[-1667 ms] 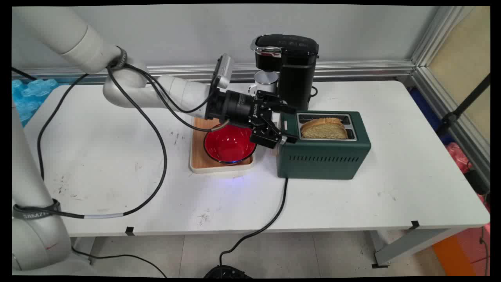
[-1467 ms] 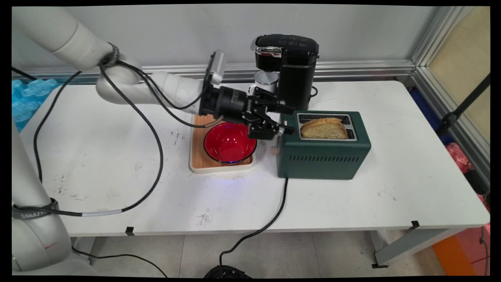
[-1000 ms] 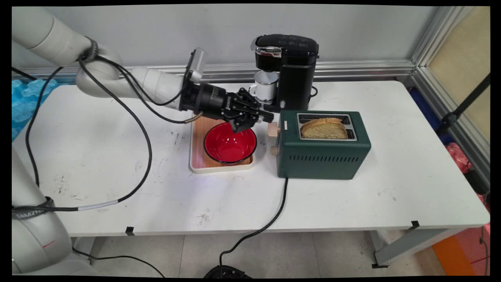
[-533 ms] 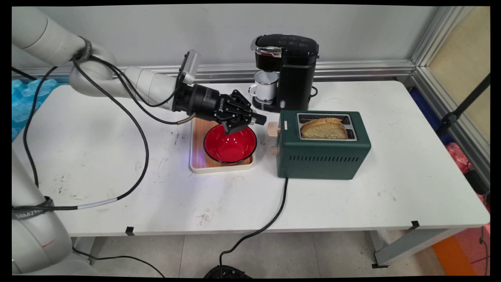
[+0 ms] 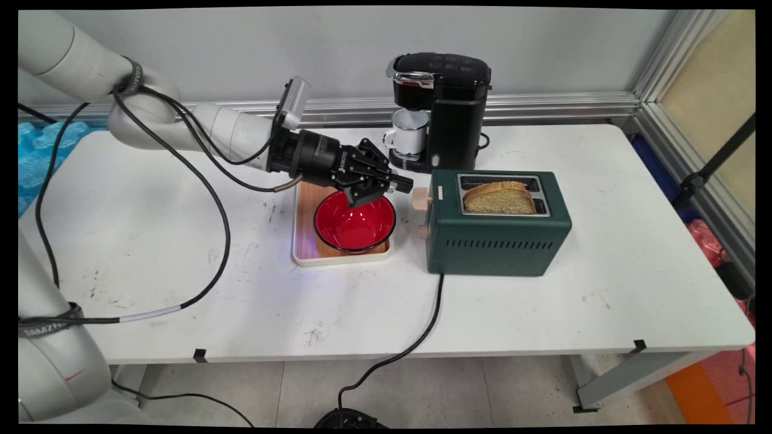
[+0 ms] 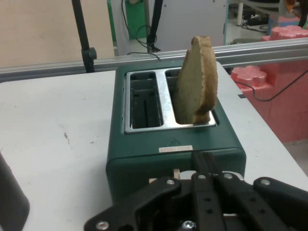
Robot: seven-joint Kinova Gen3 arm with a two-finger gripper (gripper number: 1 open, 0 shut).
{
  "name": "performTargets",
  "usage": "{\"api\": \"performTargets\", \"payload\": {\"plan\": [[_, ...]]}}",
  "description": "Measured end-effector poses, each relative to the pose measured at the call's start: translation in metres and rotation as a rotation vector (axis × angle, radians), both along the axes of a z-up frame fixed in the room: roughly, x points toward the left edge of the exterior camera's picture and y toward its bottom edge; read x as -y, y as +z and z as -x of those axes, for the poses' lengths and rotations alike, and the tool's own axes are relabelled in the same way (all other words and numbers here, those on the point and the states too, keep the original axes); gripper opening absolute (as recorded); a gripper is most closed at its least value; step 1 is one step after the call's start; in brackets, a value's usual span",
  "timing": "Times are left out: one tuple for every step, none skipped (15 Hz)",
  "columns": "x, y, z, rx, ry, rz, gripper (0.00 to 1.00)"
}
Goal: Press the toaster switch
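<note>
A dark green toaster (image 5: 500, 241) stands on the white table, with a slice of bread (image 5: 499, 198) sticking up from its near slot. My gripper (image 5: 403, 182) hovers level just left of the toaster's left end, shut and holding nothing. Its tip is a short gap from the beige lever (image 5: 420, 199); a beige knob (image 5: 422, 231) sits below that. In the hand view the toaster (image 6: 144, 159) fills the middle, the bread (image 6: 197, 82) stands in the right slot, and the gripper (image 6: 204, 158) points at the toaster's near end.
A red bowl (image 5: 354, 222) rests on a wooden tray (image 5: 304, 241) right under the hand. A black coffee maker (image 5: 449, 108) with a white mug (image 5: 410, 135) stands behind. The toaster's black cord (image 5: 416, 343) runs off the table's front edge.
The gripper drew back leftward from the toaster's left end, uncovering the lever, and its fingers closed. In the last half second it edged slightly right. The bread stayed put.
</note>
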State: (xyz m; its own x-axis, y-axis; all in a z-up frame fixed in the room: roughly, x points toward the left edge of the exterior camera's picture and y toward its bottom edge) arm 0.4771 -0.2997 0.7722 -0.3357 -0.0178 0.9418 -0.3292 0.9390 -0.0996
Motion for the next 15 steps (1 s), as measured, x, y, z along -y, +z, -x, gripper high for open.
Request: {"api": "performTargets", "payload": {"plan": [[0.0,0.0,0.001,-0.003,0.0,0.0,0.0],[0.001,0.0,0.002,-0.005,-0.001,0.0,0.0],[0.002,-0.001,0.003,-0.007,-0.001,0.0,0.0],[0.003,-0.002,0.004,-0.009,-0.002,0.001,0.0],[0.004,-0.003,0.005,-0.011,-0.002,0.001,0.0],[0.004,-0.005,0.007,-0.012,-0.002,0.0,0.0],[0.006,-0.006,0.008,-0.013,-0.002,-0.001,0.0],[0.007,-0.009,0.009,-0.013,-0.002,-0.002,0.0],[0.008,-0.011,0.01,-0.014,-0.001,-0.004,0.0],[0.009,-0.013,0.012,-0.014,0.0,-0.005,0.0],[0.01,-0.016,0.013,-0.015,0.001,-0.006,0.0],[0.011,-0.017,0.014,-0.016,0.003,-0.007,0.0],[0.012,-0.02,0.015,-0.015,0.004,-0.008,0.0],[0.014,-0.023,0.016,-0.013,0.004,-0.01,0.0],[0.014,-0.024,0.016,-0.01,0.006,-0.012,0.0]]}}
